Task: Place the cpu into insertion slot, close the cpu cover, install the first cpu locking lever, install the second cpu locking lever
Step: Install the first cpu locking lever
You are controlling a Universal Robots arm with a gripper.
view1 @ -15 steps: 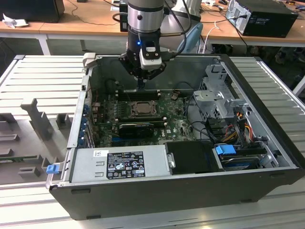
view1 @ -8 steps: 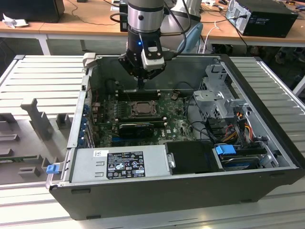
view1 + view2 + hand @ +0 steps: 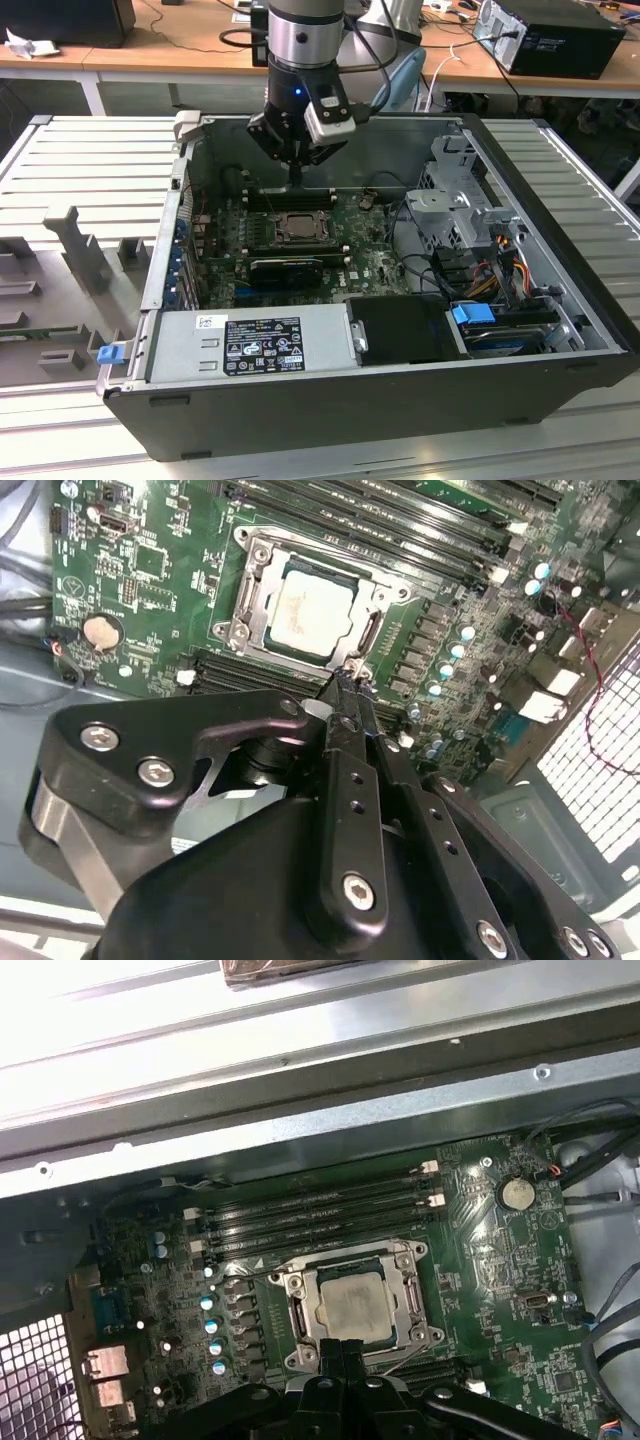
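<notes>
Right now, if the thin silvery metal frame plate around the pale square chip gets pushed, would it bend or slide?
The thin silvery metal frame plate looks like sheet metal, so probably springy, not floppy. It lies flat around the pale square chip, so a push would likely press it down, not slide it.

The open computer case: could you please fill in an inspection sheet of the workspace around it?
Surface: grey slatted table carrying the open computer case.
Job's things: cpu seated in the socket; cpu cover lying flat around it; the levers' state cannot be told.
Clutter: grey fixture blocks on the exterior view's left.
Grippers: pincer shut, tips in the air above the socket.
Cables: coloured wire bundle by the drive cage.
Surroundings: wooden bench behind, with another black case on it.
</notes>
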